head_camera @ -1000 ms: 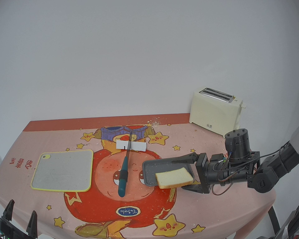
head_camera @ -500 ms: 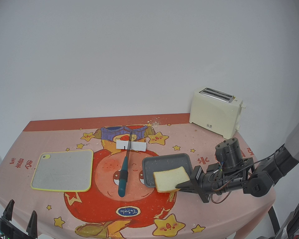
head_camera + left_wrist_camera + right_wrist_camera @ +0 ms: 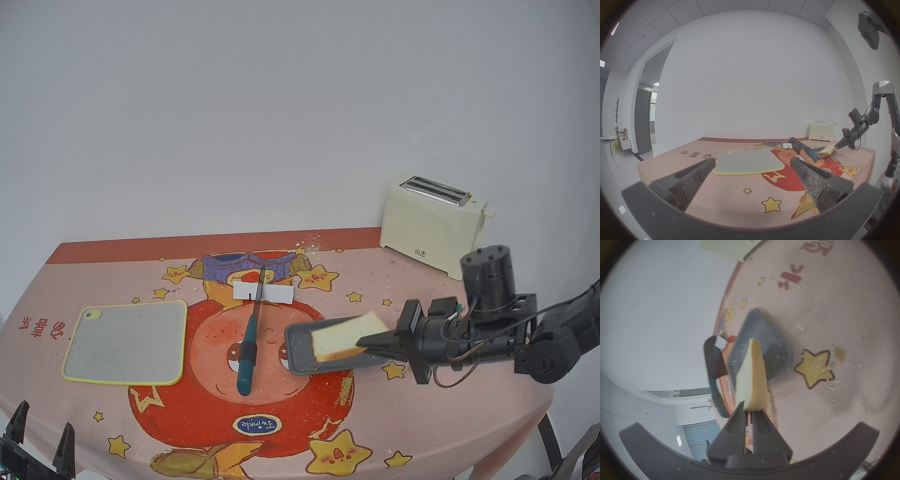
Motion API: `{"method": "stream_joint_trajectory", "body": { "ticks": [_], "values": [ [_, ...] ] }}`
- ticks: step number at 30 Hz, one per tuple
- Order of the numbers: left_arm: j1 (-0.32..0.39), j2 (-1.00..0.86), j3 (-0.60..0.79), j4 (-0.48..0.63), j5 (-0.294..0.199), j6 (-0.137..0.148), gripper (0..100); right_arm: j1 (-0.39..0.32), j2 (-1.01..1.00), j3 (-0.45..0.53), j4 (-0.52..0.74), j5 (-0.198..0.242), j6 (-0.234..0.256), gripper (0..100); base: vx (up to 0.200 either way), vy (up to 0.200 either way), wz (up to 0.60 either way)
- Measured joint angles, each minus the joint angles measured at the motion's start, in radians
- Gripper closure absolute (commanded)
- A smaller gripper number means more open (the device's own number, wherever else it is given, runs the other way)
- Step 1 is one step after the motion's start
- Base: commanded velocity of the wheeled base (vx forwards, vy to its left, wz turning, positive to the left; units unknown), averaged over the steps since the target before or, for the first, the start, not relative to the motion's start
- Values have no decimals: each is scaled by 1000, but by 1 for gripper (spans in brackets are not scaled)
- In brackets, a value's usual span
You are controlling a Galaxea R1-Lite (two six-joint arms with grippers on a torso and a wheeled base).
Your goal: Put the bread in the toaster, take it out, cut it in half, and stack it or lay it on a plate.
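A slice of white bread (image 3: 345,336) hangs just above the grey plate (image 3: 300,341), tilted with its far edge up. My right gripper (image 3: 364,341) is shut on the bread's right corner; the right wrist view shows the bread (image 3: 752,377) edge-on between the pinched fingers of the right gripper (image 3: 749,409), over the plate (image 3: 775,349). The cream toaster (image 3: 434,224) stands at the back right, slots empty. A teal-handled knife (image 3: 250,344) lies left of the plate. My left gripper (image 3: 753,168) stands open off the table's front left corner, holding nothing.
A grey cutting board with a yellow rim (image 3: 127,342) lies at the table's left. A small white card (image 3: 263,291) sits under the knife's blade. Crumbs dot the cloth near the toaster. The table's right edge is close behind my right arm.
My right gripper shut on the bread's right corner and lifted it off the plate, tilting it up and carrying it slightly right. The left arm stayed still.
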Motion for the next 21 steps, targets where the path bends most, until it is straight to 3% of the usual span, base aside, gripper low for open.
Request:
{"method": "stream_joint_trajectory", "body": {
  "ticks": [2,4,5,7,9,12,18,21],
  "values": [
    [0,0,0,0,0,0,0,-5,-32,-12,15,-2,-61,100,0,0,0],
    [0,0,0,0,0,0,0,-18,-66,-29,48,-6,-159,100,0,0,0],
    [0,0,0,0,0,0,0,-33,-90,-44,81,-13,-245,100,0,0,0],
    [-1,0,0,0,0,0,0,-48,-110,-57,107,-18,-317,100,0,0,0],
    [-1,0,0,0,0,0,0,-73,-136,-74,136,-26,-418,100,0,0,0],
    [-1,0,0,0,0,0,0,-114,-172,-88,163,-36,-593,100,0,0,0],
    [-1,0,0,0,0,0,0,-203,-233,-67,186,-43,-989,100,0,0,0],
    [-1,0,0,0,0,0,0,-235,-263,-44,196,-26,-1117,100,0,0,0]
  ]
}}
